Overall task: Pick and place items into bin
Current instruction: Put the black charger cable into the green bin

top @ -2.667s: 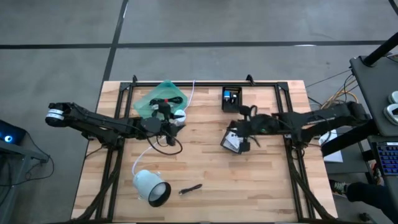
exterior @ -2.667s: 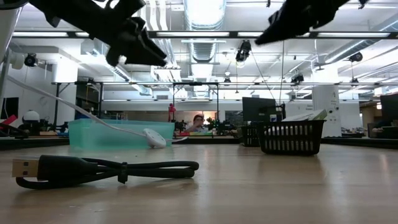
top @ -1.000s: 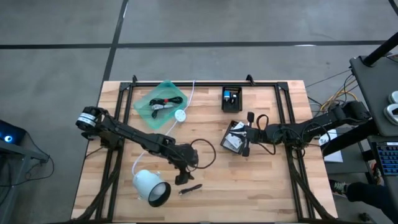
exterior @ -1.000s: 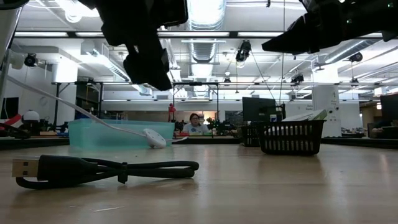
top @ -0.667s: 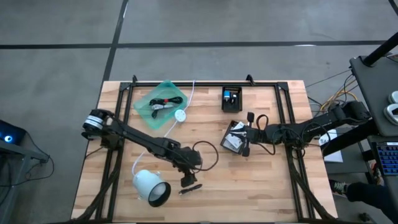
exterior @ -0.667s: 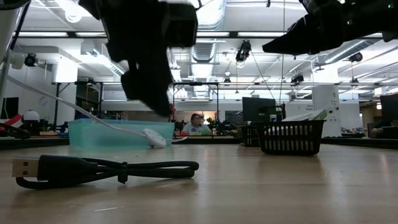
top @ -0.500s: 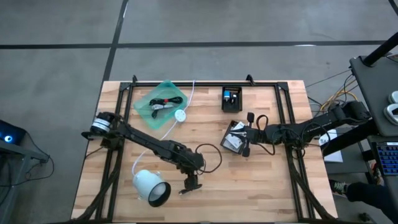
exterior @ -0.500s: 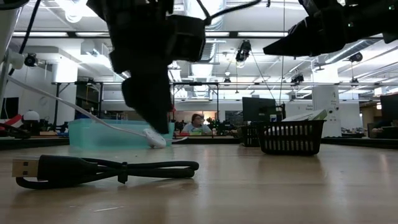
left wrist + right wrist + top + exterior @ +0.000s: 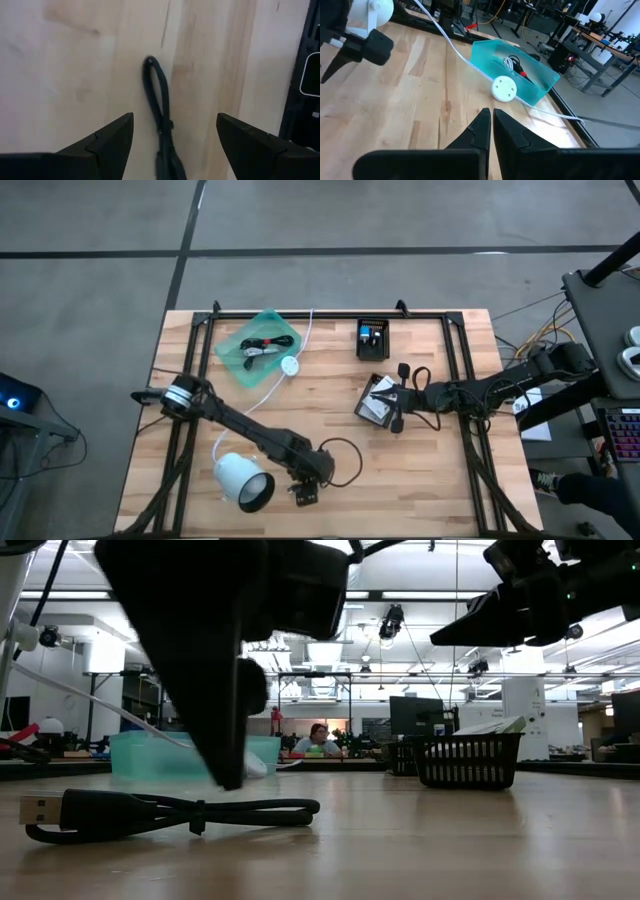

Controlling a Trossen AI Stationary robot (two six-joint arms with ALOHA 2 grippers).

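Observation:
A short black USB cable (image 9: pixel 160 120), folded and tied at its middle, lies flat on the wood near the table's near edge; it also shows in the low view (image 9: pixel 170 812). My left gripper (image 9: pixel 175 117) hangs open just above it, one finger on each side, touching nothing. From above the left gripper (image 9: pixel 305 494) hides the cable. My right gripper (image 9: pixel 490 117) is shut with nothing showing between its fingers. It hovers right of centre (image 9: pixel 390 398), over a black tray with white printed cards (image 9: pixel 372 408) in it.
A teal bin (image 9: pixel 258 345) at the far left holds a black cable. A white cord with a round disc (image 9: pixel 289 365) runs past it. A white lamp-like cylinder (image 9: pixel 243 480) lies left of my left gripper. A black basket (image 9: pixel 372 338) stands at the far edge.
My left gripper has swung from the table's middle toward the near edge and come down over the black cable, staying open. The cable has not moved. My right arm has kept nearly still.

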